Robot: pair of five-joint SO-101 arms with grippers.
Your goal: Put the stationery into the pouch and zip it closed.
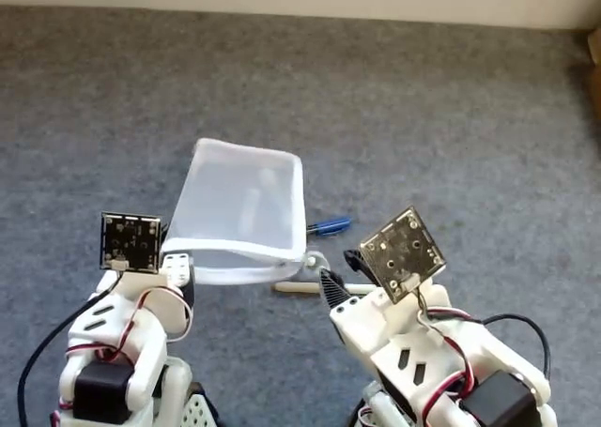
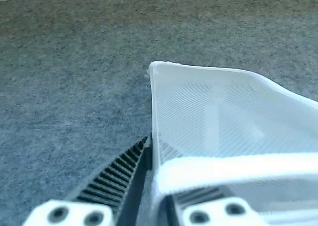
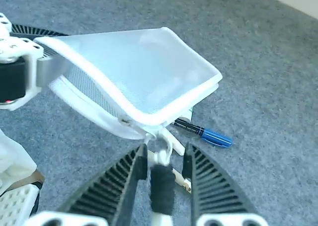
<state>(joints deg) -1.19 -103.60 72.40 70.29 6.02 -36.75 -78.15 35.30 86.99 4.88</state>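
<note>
A white mesh pouch [image 1: 242, 211] is held off the grey carpet, with pale shapes faintly visible inside. My left gripper [image 2: 153, 186] is shut on the pouch's near left corner [image 1: 178, 258], and the white edge band [image 2: 223, 169] runs out from between its fingers. The zipper pull [image 3: 160, 149], with a black tab [image 3: 161, 191], hangs at the pouch's other near corner. My right gripper [image 3: 165, 159] is open, its jaws narrowly apart on either side of the pull. A blue-capped pen [image 1: 329, 226] lies on the carpet beside the pouch, also seen as the pen [image 3: 206, 134].
A pale stick-like item [image 1: 299, 288] lies on the carpet under the right gripper. The grey carpet [image 1: 451, 117] stretches open toward the far side and right. Both arm bases stand at the near edge.
</note>
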